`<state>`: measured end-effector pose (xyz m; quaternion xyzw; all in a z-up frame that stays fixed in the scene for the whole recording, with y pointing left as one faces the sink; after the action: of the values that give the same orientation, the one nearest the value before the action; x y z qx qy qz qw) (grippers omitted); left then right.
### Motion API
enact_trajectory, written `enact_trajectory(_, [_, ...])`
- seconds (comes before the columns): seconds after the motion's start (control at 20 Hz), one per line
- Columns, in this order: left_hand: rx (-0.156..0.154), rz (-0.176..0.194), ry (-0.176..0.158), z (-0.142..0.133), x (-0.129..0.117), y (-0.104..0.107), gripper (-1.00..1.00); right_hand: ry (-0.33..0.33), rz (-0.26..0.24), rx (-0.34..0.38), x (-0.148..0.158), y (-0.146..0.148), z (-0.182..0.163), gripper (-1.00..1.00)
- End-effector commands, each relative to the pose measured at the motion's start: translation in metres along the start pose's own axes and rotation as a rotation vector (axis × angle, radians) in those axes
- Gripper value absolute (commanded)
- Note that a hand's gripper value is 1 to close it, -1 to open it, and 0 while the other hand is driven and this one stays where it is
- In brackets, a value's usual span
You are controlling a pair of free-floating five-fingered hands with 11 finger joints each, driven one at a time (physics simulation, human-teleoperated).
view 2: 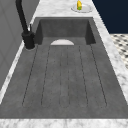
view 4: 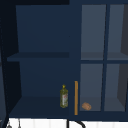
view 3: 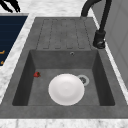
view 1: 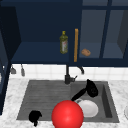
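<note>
My left hand [view 1: 35, 116] hovers over the sink's front left corner, holding nothing. In the right side view the left hand [view 3: 10, 6] sits at the top left, its fingers bent. My right hand [view 1: 91, 88] hangs above the basin, beside the black faucet [view 1: 67, 75], with a thin dark shape reaching down-left from it. A big red ball [view 1: 67, 115] floats in front of the sink. A white plate [view 1: 89, 108] lies flat in the basin; the plate [view 3: 66, 88] is next to the drain [view 3: 83, 80].
The open wall cabinet holds an oil bottle [view 1: 63, 42], a small brown lump [view 1: 86, 52] and an orange door handle [view 1: 76, 45]. A small red thing [view 3: 37, 74] lies by the basin wall. A dish with yellow food [view 2: 80, 6] rests on the counter beyond the basin.
</note>
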<state>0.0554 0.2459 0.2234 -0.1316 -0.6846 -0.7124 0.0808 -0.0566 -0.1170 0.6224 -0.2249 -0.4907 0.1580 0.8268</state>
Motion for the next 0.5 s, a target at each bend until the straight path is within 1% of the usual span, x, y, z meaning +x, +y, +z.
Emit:
enact_trajectory(0.0, [0.000,0.000,0.000,0.000,0.000,0.000,0.00,-0.042,-0.154,-0.033,0.001,0.004,0.004,-1.00])
enact_trajectory(0.15, [0.000,0.000,0.000,0.000,0.000,0.000,0.00,-0.048,-0.194,-0.048,0.002,0.007,0.007,-1.00])
enact_trajectory(0.45, [0.000,0.000,0.000,0.000,0.000,0.000,0.00,-0.040,-0.255,-0.085,0.006,0.011,0.019,-1.00])
